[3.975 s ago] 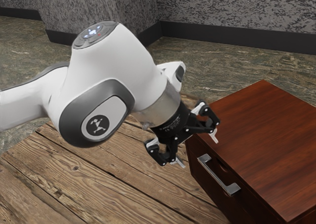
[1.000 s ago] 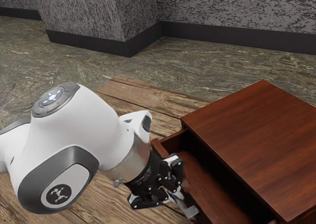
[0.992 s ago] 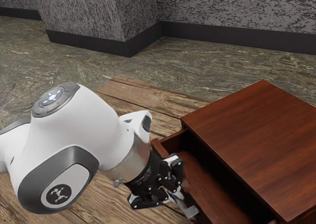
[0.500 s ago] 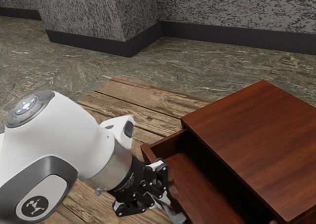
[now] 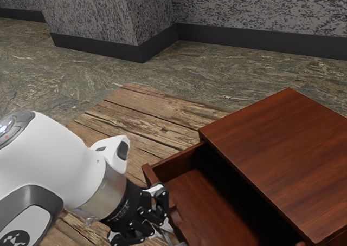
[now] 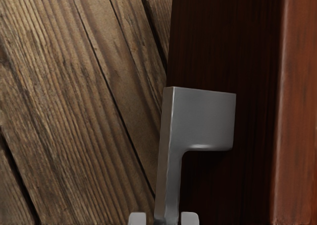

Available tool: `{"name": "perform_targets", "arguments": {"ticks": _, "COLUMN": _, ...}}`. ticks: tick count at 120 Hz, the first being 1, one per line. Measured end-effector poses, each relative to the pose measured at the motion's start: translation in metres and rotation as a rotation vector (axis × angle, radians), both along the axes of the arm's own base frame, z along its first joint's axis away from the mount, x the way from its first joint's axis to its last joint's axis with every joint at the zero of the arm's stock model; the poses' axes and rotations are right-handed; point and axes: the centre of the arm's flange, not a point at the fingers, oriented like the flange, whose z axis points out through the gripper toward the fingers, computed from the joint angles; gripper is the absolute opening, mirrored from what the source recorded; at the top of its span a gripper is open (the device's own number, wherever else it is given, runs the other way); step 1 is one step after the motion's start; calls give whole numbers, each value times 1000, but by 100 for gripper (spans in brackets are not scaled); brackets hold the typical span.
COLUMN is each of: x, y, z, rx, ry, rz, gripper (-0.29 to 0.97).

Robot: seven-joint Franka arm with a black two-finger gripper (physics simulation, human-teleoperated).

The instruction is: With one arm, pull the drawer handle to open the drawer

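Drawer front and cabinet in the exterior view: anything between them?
Exterior view: between drawer front and cabinet lies just the pulled-out drawer's bare floor, nothing on it.

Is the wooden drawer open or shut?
Open. The reddish-brown wooden drawer sticks out of the matching cabinet, showing its inside; the end effector grips its grey metal handle.

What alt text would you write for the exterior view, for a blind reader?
A dark red wooden drawer stands pulled well out of its cabinet on a plank table. The white arm reaches in from the exterior view's lower left, with its black pincer at the drawer's front. Behind are a mottled stone floor and grey walls.
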Motion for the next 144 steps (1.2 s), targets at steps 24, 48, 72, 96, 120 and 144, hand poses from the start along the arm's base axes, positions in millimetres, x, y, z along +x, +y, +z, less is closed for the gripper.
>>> {"name": "perform_targets", "arguments": {"ticks": 24, "x": -9, "y": 4, "z": -1, "rx": 2, "ry": 1, "rz": 6, "gripper": -11}}
{"name": "perform_targets", "arguments": {"ticks": 48, "x": -17, "y": 7, "z": 0, "rx": 2, "ry": -2, "rz": 11, "gripper": -11}}
{"name": "perform_targets", "arguments": {"ticks": 72, "x": -23, "y": 14, "z": -3, "rx": -1, "ry": 2, "rz": 21, "gripper": -11}}
{"name": "perform_targets", "arguments": {"ticks": 96, "x": -28, "y": 17, "z": -4, "rx": 1, "ry": 2, "rz": 26, "gripper": -11}}
{"name": "perform_targets", "arguments": {"ticks": 120, "x": -30, "y": 19, "z": -3, "rx": -2, "ry": 1, "rz": 29, "gripper": -11}}
{"name": "perform_targets", "arguments": {"ticks": 144, "x": -31, "y": 20, "z": -2, "rx": -4, "ry": 1, "rz": 32, "gripper": -3}}
